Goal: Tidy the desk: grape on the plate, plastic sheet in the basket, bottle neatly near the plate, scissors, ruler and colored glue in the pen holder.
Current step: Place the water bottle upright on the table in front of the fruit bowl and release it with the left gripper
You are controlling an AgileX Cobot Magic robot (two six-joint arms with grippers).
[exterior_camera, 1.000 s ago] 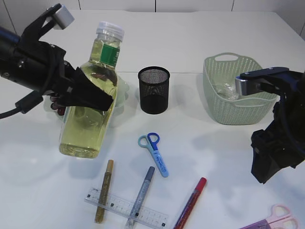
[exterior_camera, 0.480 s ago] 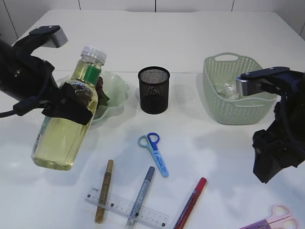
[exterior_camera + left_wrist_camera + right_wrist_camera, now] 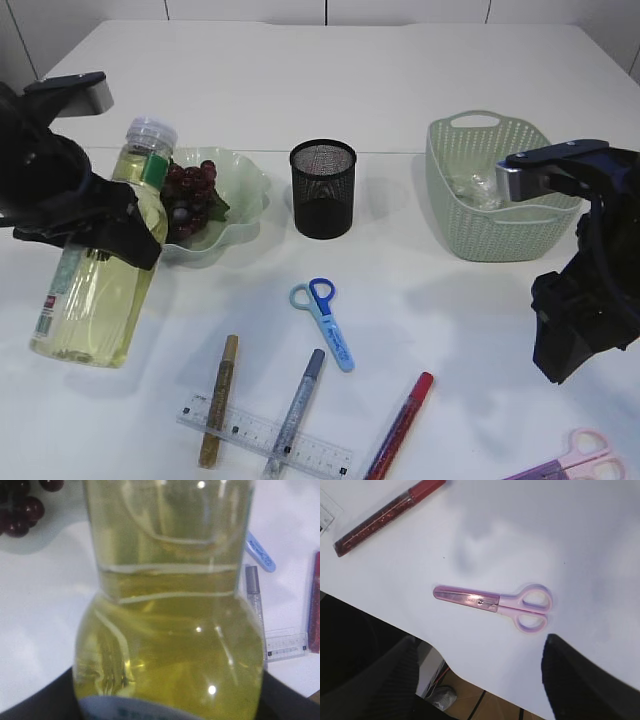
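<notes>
My left gripper is shut on the bottle of yellow liquid, held tilted at the far left beside the green plate, which holds the grapes. The bottle fills the left wrist view. My right gripper is open and empty above the pink scissors. Blue scissors, gold glue, silver glue, red glue and the ruler lie at the front. The black mesh pen holder is empty. The plastic sheet lies in the green basket.
The table's front edge runs just below the pink scissors in the right wrist view. The pink scissors also show at the front right corner.
My left gripper has carried the bottle leftward and down, from in front of the plate to its left side. The right arm has not moved.
</notes>
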